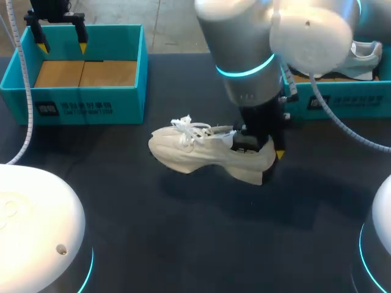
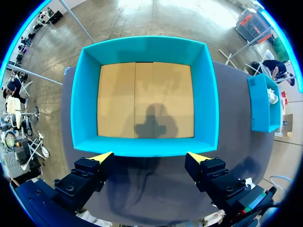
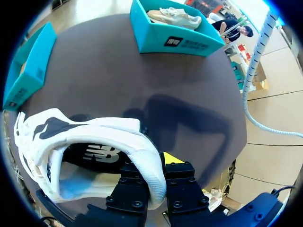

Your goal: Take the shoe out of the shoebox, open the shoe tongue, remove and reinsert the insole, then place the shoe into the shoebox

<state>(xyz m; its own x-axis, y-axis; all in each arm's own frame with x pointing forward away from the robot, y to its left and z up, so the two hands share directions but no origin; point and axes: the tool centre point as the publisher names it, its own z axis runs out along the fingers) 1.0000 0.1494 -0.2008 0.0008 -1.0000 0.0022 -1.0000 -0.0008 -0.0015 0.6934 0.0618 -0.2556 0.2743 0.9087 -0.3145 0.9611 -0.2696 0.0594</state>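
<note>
Dark desk fills the frame. Empty shoebox upper left. Shoe at centre, long axis left-right, toe pointing left. Right gripper clamped on the shoe at its right end, so the right arm is nearer. Left gripper released, over the shoebox rim, well apart from the shoe.

In the head view my right arm covers the heel opening of the shoe.

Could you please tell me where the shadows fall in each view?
Left wrist view: the left gripper shadows the shoebox floor. Head view: a shadow lies beneath the shoe. Right wrist view: a broad shadow crosses the table.
</note>
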